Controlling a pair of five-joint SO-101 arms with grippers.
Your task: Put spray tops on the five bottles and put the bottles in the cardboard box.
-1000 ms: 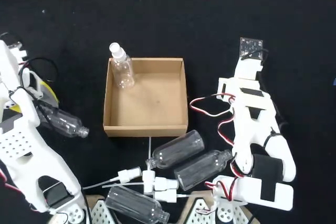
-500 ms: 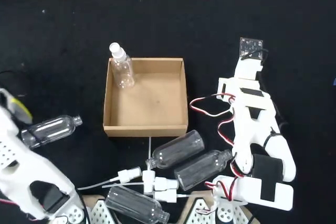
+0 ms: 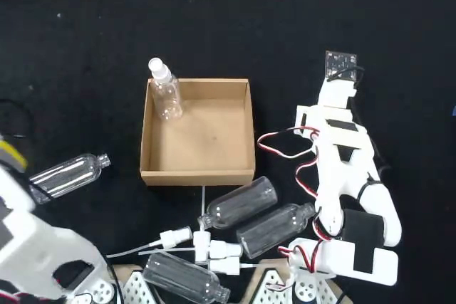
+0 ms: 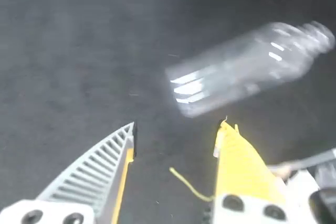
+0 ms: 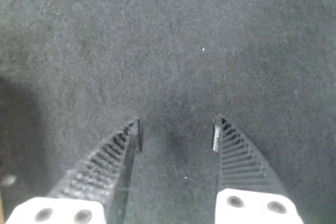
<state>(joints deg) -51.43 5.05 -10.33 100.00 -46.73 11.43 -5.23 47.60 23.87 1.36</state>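
Drawn back off the capless bottle (image 3: 69,174) it left lying on the worktop (image 3: 85,33) left of the cardboard box (image 3: 198,174), the left end effector (image 4: 176,135) gapes wide and empty just short of it — I'd regrip mid-body, neck clear for a spray top (image 3: 176,236).

Five bottles (image 3: 69,174), one cardboard box (image 3: 198,174)

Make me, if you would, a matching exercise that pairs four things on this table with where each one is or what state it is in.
Things:
1 capped bottle
2 lone uncapped bottle
3 loose spray tops
4 right gripper

Places or states:
A open over bare cloth
B in a corner of the cardboard box
C lying beside the box, apart from the others
D lying in a cluster in front of the box

Pairs: 1-B, 2-C, 3-D, 4-A
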